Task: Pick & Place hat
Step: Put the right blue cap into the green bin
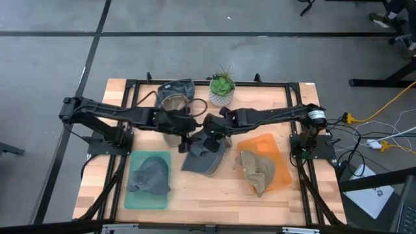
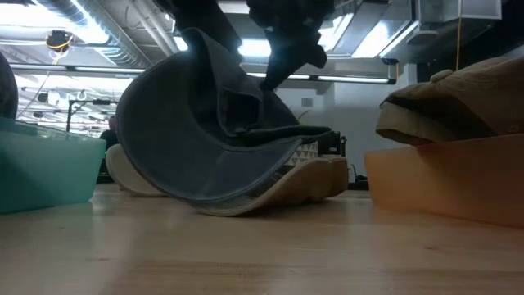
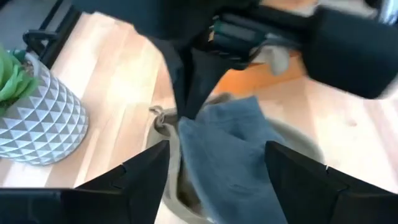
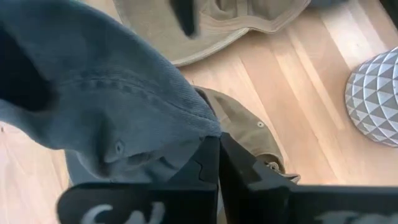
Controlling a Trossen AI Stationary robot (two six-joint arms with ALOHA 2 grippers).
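**Around the wooden table**

A small green plant in a white pot with a triangle pattern stands at the far edge of the wooden table, near its middle. A black metal frame runs around the tabletop. On the grey floor to the right lie a yellow cable and white cables.
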